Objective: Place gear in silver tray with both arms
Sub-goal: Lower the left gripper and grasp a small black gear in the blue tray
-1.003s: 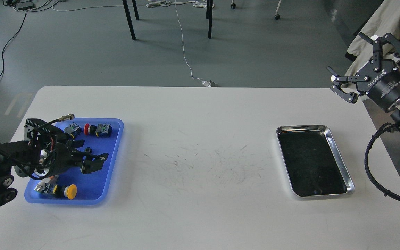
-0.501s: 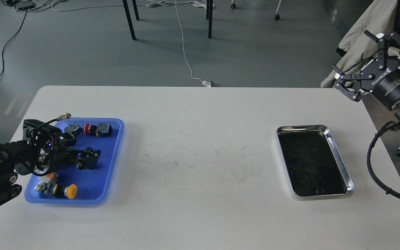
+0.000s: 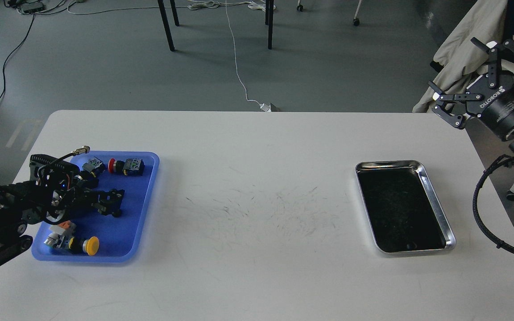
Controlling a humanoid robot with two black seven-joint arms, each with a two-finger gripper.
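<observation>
Step in hand: judged to be the pick-up of a gear from the blue tray (image 3: 143, 196) by the left arm; nothing has reached the silver tray (image 3: 435, 196).
Left claw (image 3: 109, 203): low over the middle of the blue tray, fingers pointing right. It is dark against dark parts; whether it is open, closed or gripping cannot be told.
Right claw (image 3: 478, 71): raised off the table's (image 3: 257, 276) far right corner, fingers spread wide, holding nothing.
Gear: not clearly identifiable. A small dark part lies at the left claw's tip; it may be the gear, but it is too small to confirm.
Other parts in blue tray: red button (image 3: 112, 165) at the far edge, yellow button (image 3: 90, 244) at the near edge, both apart from the claw tip.
Silver tray: on the right of the table, well apart from the blue tray, bottom bare.
Grasp advice: centre the fingers on the target part only; close fully before lifting; lift straight up so the neighbouring buttons are not dragged.
Transfer advice: the trays lie at opposite ends of the table, so a hand-over to the right claw near the table middle is likely needed. The right claw should receive before the left lets go.
Risk: a small part can slip from the fingertips; the blue tray may shift if pressed sideways.
</observation>
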